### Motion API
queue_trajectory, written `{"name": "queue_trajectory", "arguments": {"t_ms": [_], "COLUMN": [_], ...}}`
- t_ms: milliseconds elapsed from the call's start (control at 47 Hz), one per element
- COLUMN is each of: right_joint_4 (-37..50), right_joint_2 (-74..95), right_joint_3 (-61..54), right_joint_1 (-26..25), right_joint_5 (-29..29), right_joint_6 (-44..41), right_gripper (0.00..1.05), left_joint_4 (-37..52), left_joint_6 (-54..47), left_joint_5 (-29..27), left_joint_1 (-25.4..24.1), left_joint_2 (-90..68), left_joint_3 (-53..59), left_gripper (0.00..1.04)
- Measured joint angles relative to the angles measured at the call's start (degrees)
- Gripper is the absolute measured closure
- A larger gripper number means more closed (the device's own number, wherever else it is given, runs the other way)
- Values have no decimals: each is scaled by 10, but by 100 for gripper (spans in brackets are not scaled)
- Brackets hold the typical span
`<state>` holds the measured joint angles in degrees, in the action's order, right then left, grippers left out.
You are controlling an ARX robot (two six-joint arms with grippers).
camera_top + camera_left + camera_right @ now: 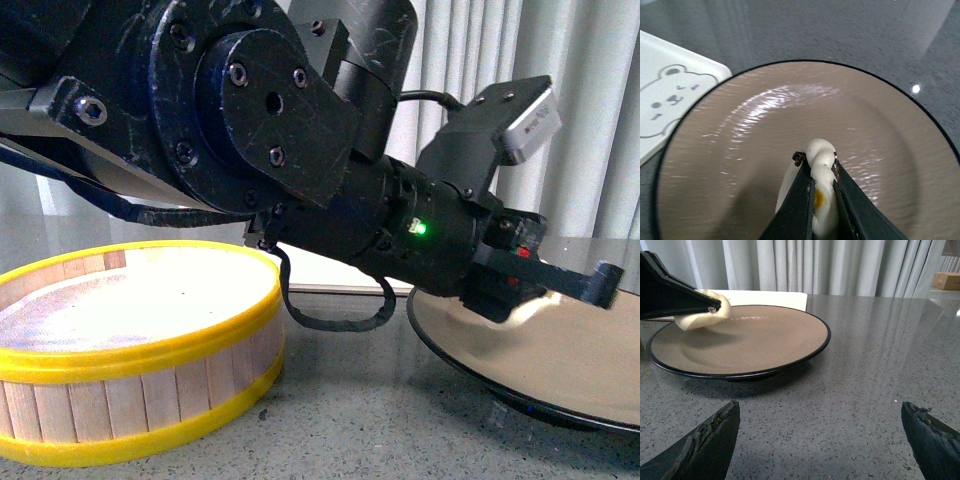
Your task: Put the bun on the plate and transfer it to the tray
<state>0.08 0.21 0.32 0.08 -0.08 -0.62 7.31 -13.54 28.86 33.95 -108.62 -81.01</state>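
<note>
The pale bun [822, 150] is pinched and squashed between the fingers of my left gripper [817, 161], which is shut on it. It hangs just over the tan inside of the black-rimmed plate [765, 125], casting a shadow there. Seen from the right wrist, the bun [702, 315] sits at the tips of the left gripper's fingers [675, 295], above the plate [755, 340] near its rim. The cream tray [670, 95] with a bear print lies right beside the plate. My right gripper [819, 410] is open over bare counter in front of the plate.
A yellow-rimmed wooden steamer basket [130, 340] stands on the grey stone counter to the left of the plate [560, 370]. My left arm [300, 150] fills much of the front view. Curtains hang behind. A cardboard box [946, 280] sits far back.
</note>
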Motion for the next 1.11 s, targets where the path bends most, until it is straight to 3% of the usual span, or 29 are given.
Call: {"name": "queue_trajectory", "arguments": {"t_ms": [191, 404, 681, 723, 915, 1106], "right_joint_4": [0, 0, 0, 0, 0, 0], "right_joint_2": [0, 0, 0, 0, 0, 0], "right_joint_3": [0, 0, 0, 0, 0, 0], "right_joint_1": [0, 0, 0, 0, 0, 0], "right_joint_5": [0, 0, 0, 0, 0, 0], "right_joint_6": [0, 0, 0, 0, 0, 0], "right_gripper": [8, 8, 8, 8, 8, 8], "left_joint_4": [6, 16, 31, 28, -16, -17], "left_joint_6": [0, 23, 82, 84, 88, 103], "left_joint_5": [-16, -65, -64, -64, -80, -182], "left_joint_1": [19, 24, 10, 4, -74, -166], "left_joint_2": [-10, -31, -16, -10, 32, 40], "left_joint_3": [0, -20, -27, -27, -25, -19], "left_gripper": [98, 58, 9, 5, 7, 7]}}
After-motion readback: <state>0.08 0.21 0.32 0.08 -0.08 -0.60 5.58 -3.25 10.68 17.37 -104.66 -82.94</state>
